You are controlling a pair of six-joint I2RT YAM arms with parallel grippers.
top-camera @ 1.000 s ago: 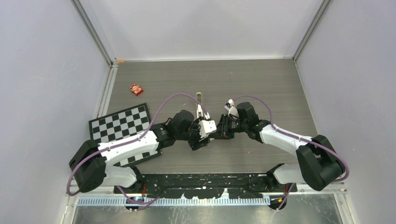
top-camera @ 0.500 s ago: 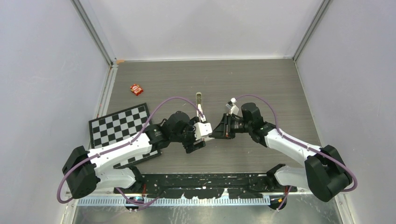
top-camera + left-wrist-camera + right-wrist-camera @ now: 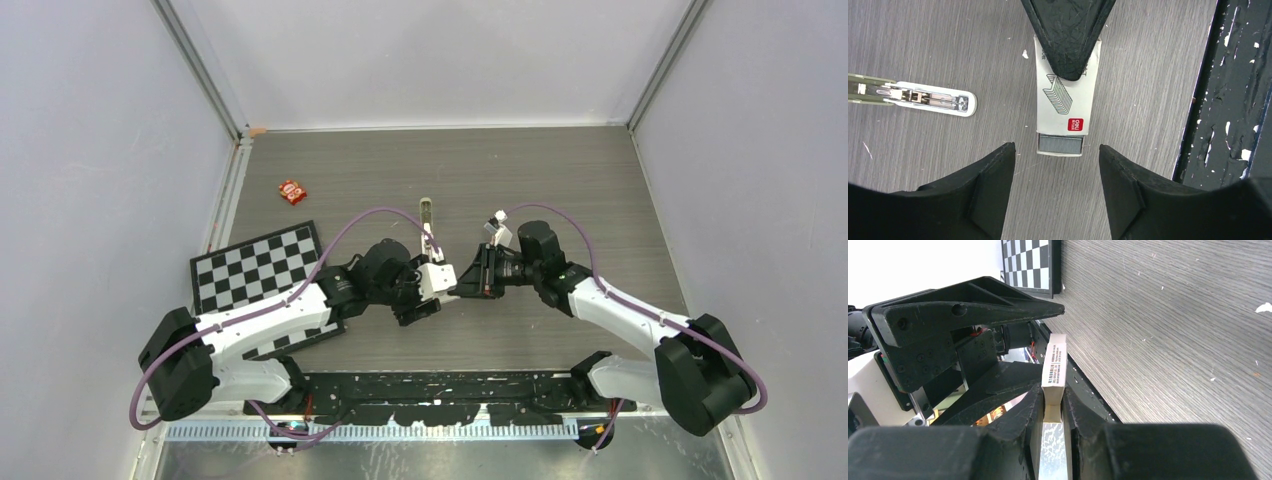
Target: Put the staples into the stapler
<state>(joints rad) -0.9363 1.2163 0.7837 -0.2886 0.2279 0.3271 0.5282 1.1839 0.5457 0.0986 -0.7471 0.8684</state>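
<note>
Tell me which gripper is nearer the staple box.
Right. The right gripper is pinching the staple box at its far end, in contact. The left gripper is open, its fingers flanking the box's open end where the staples show, without touching.

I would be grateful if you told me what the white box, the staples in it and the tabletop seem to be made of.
The white box looks like matt cardboard: printed drawing, red logo, folded edges. The staples showing at its open end look like metal: fine parallel lines, dull silvery grey. The tabletop seems matt grey wood-grain laminate, though real wood cannot be excluded.
</note>
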